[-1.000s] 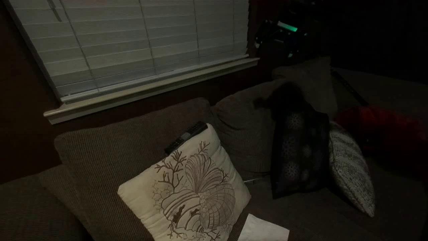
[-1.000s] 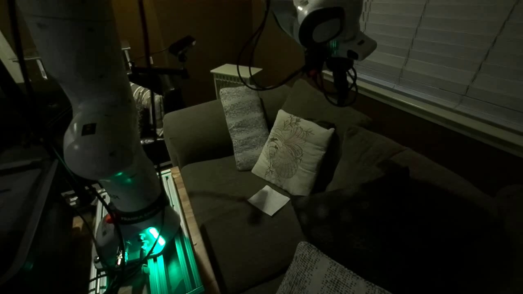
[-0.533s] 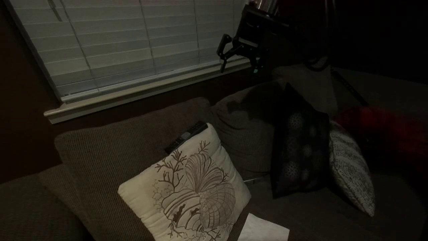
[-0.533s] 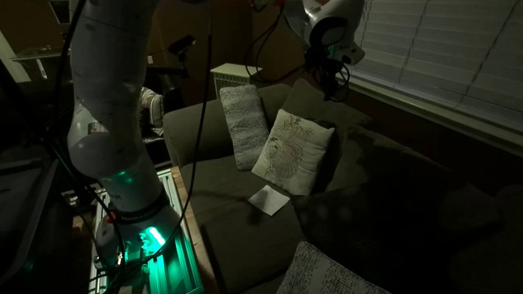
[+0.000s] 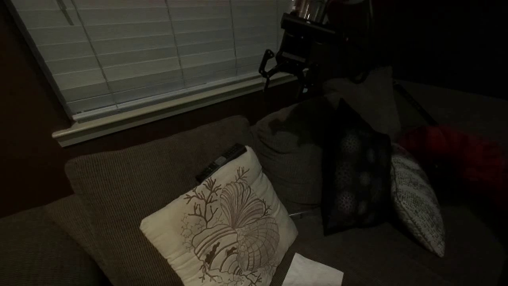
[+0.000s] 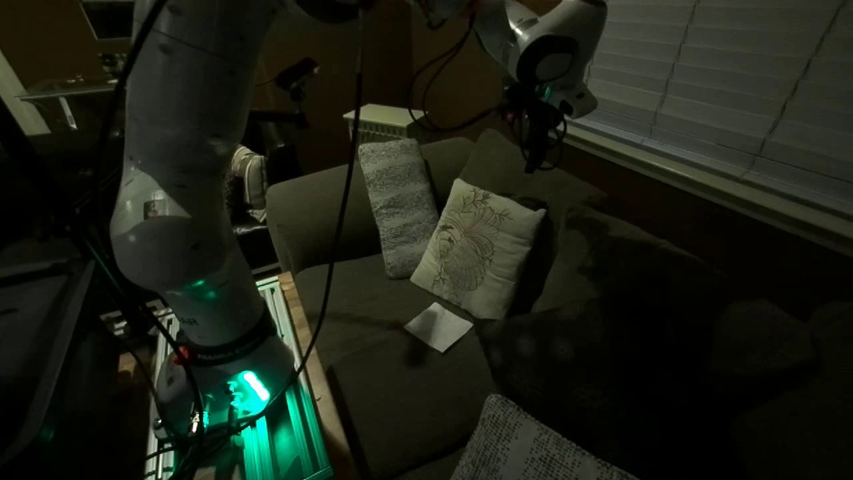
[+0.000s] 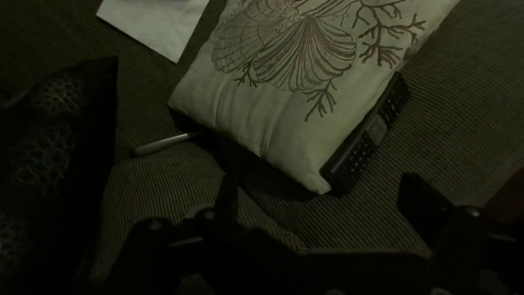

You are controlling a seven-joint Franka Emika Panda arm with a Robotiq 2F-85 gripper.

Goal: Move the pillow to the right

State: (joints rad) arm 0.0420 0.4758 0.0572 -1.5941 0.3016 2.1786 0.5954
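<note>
Wrist view: empty jaws are gaping; tugging the pillow (image 7: pixel 294 82) could be dislodging the remote (image 7: pixel 370 135) along its edge.

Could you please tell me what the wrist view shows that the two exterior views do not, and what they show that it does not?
Only the wrist view lets me make out the dark end of a thin pale stick.

Only the exterior views show the window blinds, visible in both, and the arm's base, lit green, in an exterior view.

All three share the cream pillow with its shell pattern, the white sheet and the tool.
</note>
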